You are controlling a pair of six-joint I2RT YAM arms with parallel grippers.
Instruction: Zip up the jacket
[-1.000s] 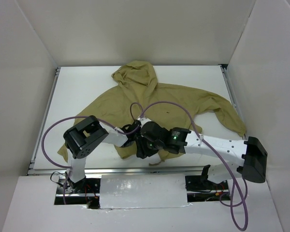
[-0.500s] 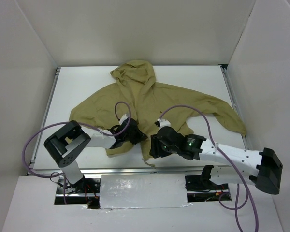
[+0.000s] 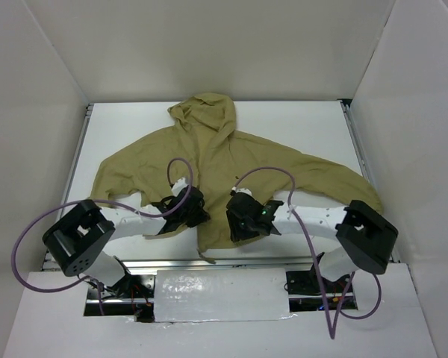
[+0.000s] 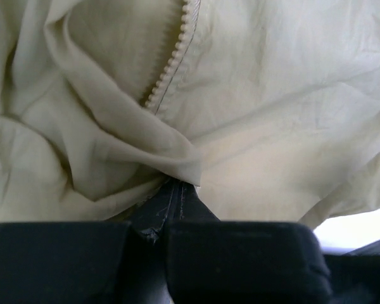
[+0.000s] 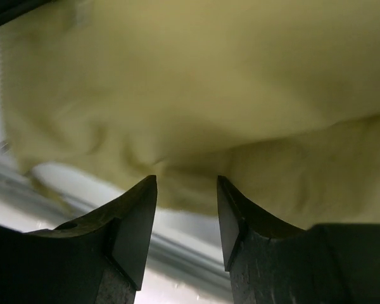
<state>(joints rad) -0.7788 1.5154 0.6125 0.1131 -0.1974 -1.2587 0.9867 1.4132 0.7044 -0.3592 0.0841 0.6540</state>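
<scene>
Elbows (image 3: 75, 239) swung outward, left pincer (image 4: 177, 193) clamping jacket (image 3: 231, 160), right pincer (image 5: 187, 190) parted.

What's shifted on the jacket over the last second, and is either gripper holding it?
The grippers drew apart: the left gripper, shut on the jacket beside its zipper, went left; the right gripper, grip unclear, edged right. The bunched front spread flat and the sleeve on the left arm's side unfolded. The hood stayed put.

White table (image 3: 299, 127) under left gripper (image 4: 177, 191) and right gripper (image 5: 185, 190). White walls (image 3: 209, 52) beyond, flanking both. Silver sheet (image 3: 220, 294) behind.
</scene>
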